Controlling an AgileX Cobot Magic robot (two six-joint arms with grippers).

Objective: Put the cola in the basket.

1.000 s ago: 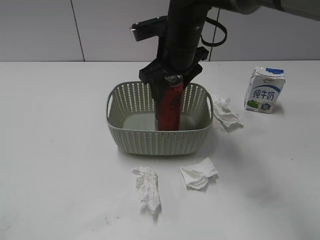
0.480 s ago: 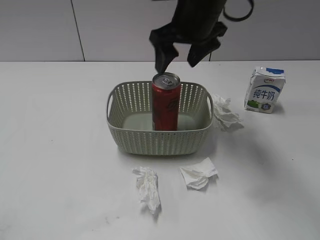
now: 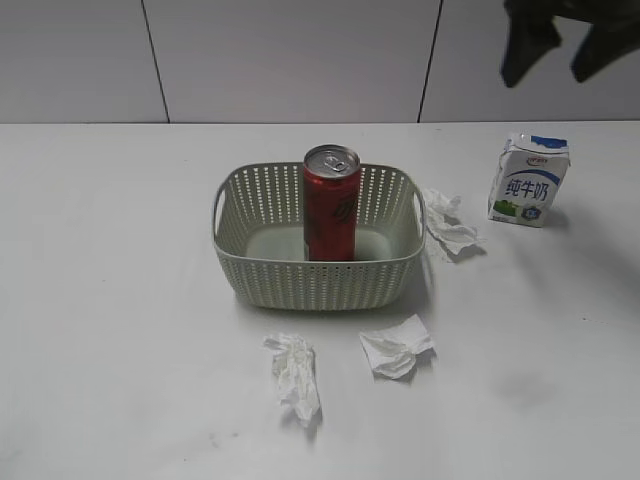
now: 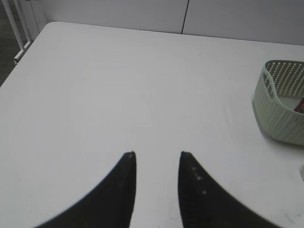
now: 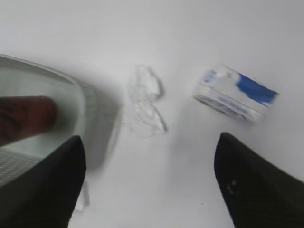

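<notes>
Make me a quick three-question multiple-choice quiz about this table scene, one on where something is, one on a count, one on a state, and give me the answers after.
1. Where is the cola?
A. upright inside the basket
B. lying beside the milk carton
C. held in a gripper

2. How many crumpled tissues lie on the table?
A. one
B. three
C. five

3. What state is the right gripper in?
A. shut on the cola
B. shut on nothing
C. open and holding nothing

Answers:
1 A, the can stands upright on the basket floor.
2 B, two tissues lie in front of the basket and one to its right, toward the milk carton.
3 C, its fingers are spread apart in the air above the carton.
</notes>
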